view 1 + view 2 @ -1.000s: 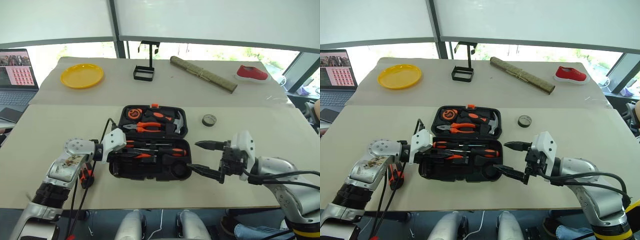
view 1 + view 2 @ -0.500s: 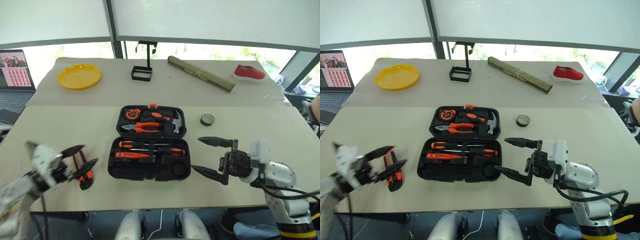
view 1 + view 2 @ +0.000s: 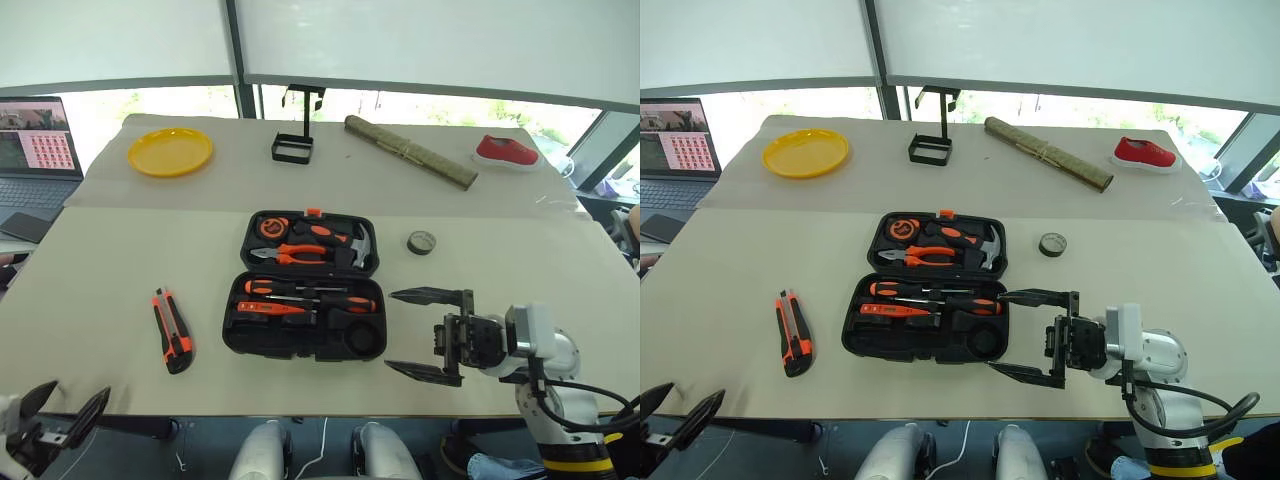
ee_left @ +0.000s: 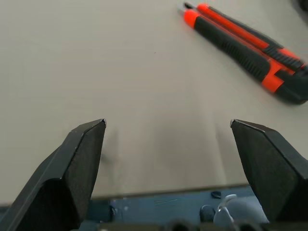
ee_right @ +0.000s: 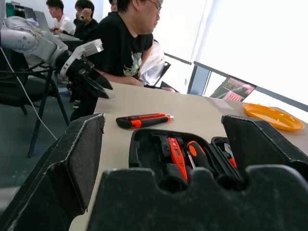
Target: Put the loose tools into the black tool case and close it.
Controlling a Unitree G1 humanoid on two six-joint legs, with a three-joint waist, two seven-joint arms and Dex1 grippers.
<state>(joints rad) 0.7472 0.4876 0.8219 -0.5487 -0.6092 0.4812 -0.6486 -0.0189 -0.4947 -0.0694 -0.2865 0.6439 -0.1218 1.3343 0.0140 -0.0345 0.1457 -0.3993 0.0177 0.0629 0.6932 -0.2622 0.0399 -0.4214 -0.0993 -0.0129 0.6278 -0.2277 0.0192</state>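
Orange utility knife (image 3: pixel 172 330) lies loose near the table's (image 3: pixel 100 270) left front edge; both my grippers (image 3: pixel 62 422) (image 3: pixel 425 333) gape empty. Closing the black tool case (image 3: pixel 305 300) now risks leaving it out.

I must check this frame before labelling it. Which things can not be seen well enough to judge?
- Tool case: head views show dark moulded slots; which are vacant is too small to tell.
- Tape roll: too small to read its markings.
- Utility knife: its end is cut off by the left wrist view's edge.
- Left gripper: arm cut off at the picture corner.
- Case latch: too small to judge.
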